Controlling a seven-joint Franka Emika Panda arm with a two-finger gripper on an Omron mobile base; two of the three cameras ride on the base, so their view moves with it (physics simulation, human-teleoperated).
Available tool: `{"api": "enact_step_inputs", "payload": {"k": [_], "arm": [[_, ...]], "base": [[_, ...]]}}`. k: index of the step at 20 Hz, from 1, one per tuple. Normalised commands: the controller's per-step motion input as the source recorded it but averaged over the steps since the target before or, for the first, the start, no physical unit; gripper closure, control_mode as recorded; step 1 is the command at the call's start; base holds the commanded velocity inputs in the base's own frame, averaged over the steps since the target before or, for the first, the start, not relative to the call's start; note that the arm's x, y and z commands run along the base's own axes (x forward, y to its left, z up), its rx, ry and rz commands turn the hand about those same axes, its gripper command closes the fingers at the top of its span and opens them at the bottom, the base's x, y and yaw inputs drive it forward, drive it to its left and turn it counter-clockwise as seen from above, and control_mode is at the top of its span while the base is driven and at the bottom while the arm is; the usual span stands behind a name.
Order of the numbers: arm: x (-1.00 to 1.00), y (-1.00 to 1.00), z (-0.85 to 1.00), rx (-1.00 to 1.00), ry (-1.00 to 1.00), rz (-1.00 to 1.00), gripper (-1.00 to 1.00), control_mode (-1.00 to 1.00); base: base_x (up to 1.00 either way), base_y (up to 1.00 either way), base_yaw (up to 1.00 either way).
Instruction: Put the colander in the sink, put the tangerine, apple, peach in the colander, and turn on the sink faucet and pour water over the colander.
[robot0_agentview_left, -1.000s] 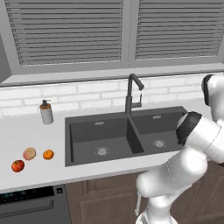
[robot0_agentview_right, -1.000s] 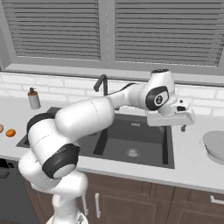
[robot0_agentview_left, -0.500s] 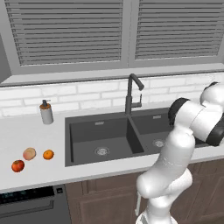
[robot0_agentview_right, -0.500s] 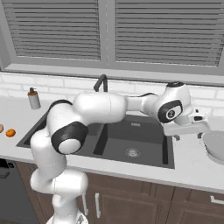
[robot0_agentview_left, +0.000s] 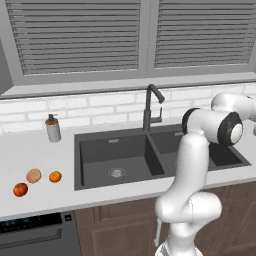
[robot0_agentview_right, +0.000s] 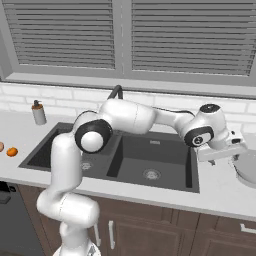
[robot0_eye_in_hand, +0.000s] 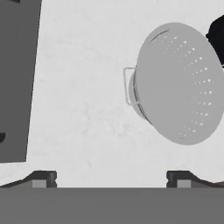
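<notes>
**Right base view: the arm reaches out over the counter toward the colander**

Over the last second the arm has swung from above the sink out to the counter on its right, so that the gripper now hangs just beside the colander, which sits on the counter at the right edge of this view. In the hand view the colander lies ahead and to one side of the fingertips, one small side handle facing the camera, the bowl apart from both tips. The jaws stand wide apart with nothing between them. The sink edge shows at the left side of the hand view, so the colander is outside the basin, near its right rim.

In the left base view the tangerine, the peach and the apple rest together on the counter left of the sink, well apart from the colander. The sink faucet stands behind the basins, with no water running.

Judged from this layout, the first step is in hand: the approach is nearly complete, but the colander is not yet grasped. The gripper must probably centre on the rim or handle before closing.
</notes>
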Motion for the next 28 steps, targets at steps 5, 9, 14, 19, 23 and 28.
{"api": "enact_step_inputs", "payload": {"k": [5, 9, 14, 19, 23, 28], "arm": [[0.35, -0.40, -0.19, 0.04, 0.00, 0.15, -1.00, -1.00], [0.21, -0.22, -0.19, 0.04, 0.00, 0.12, -1.00, -1.00], [0.22, -0.06, -0.23, 0.03, 0.00, 0.08, -1.00, -1.00], [0.37, -0.11, -0.31, 0.01, 0.01, 0.05, -1.00, -1.00], [0.33, -0.04, -0.35, 0.00, 0.02, 0.04, -1.00, -1.00], [0.32, -0.08, -0.30, 0.00, 0.00, 0.03, -1.00, -1.00]], "base": [[0.00, 0.00, 0.00], [0.00, 0.00, 0.00], [0.00, 0.00, 0.00], [0.00, 0.00, 0.00], [0.00, 0.00, 0.00], [0.00, 0.00, 0.00]]}}
